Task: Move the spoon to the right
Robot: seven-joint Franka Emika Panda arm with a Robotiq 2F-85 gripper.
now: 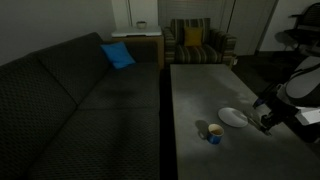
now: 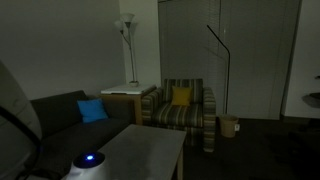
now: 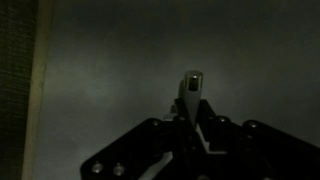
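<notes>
In the wrist view my gripper [image 3: 190, 112] is shut on the spoon [image 3: 192, 82], a slender pale grey utensil whose end sticks out past the fingertips above the grey table top [image 3: 120, 60]. In an exterior view the gripper [image 1: 265, 121] hangs just above the table [image 1: 200, 90], right beside the white plate [image 1: 232, 117]. The spoon is just visible there. The small blue cup [image 1: 214, 134] stands in front of the plate, to its left.
A dark sofa [image 1: 70, 90] with a blue cushion [image 1: 118, 55] runs along the table's left side. A striped armchair [image 1: 197, 42] with a yellow cushion stands beyond the far end. A white part with a blue light [image 2: 88, 160] is part of my own arm.
</notes>
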